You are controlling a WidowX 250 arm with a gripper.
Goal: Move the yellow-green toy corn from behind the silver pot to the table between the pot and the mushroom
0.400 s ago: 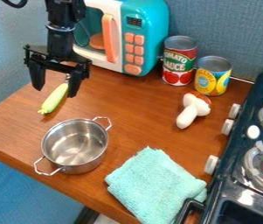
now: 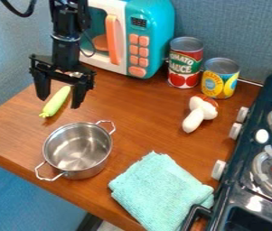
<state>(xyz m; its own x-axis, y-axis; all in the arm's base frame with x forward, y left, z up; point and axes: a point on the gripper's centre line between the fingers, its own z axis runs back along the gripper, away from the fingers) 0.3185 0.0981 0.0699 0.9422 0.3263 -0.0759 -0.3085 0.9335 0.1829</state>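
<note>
Gripper [image 2: 59,102], fingers apart, green toy vegetable [image 2: 54,103] beneath

I saw the scene in bright, diffuse light. White glints lay inside the pot [image 2: 77,151], glare spotted the glossy black stove [image 2: 232,194], and soft shadows touched the table [image 2: 139,110] beside the corn [image 2: 56,102]; my tool [image 2: 59,102] looked nearly black.

Black claw hanging, fingers apart [image 2: 43,90]
</note>
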